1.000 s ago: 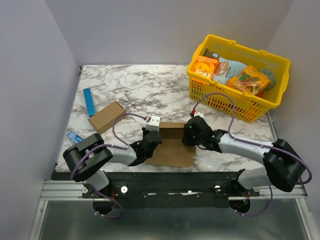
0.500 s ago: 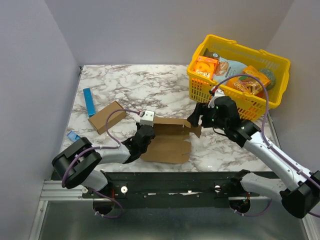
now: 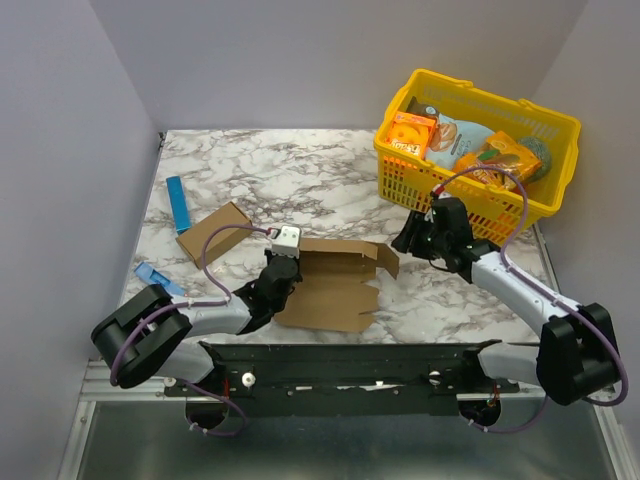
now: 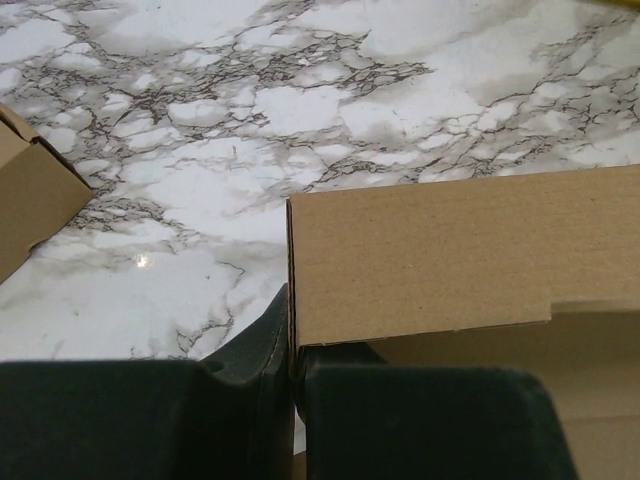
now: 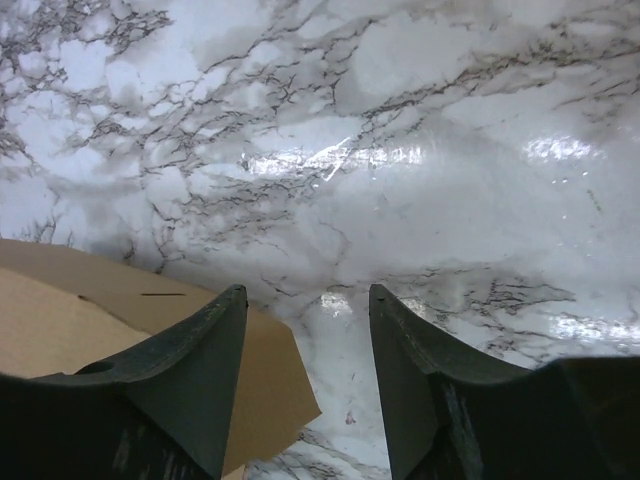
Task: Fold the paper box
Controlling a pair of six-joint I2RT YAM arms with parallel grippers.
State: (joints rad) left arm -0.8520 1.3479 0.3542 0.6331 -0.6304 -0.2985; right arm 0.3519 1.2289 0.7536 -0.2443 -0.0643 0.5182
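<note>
The paper box is a plain brown die-cut sheet, partly folded, lying at the near middle of the marble table. My left gripper is shut on its left edge; the left wrist view shows a raised cardboard panel pinched between the fingers. My right gripper is open and empty, just right of the sheet's right flap. In the right wrist view that flap's corner lies under the left finger, with bare marble between the fingers.
A second small brown carton lies at the left, also at the left edge of the left wrist view. A blue strip and a blue piece lie nearby. A yellow basket with orange snack boxes stands back right.
My right gripper let go of the sheet and pulled back to the right, toward the basket. My left gripper shifted left and nearer with the sheet's edge. The right flap now lies lower.
</note>
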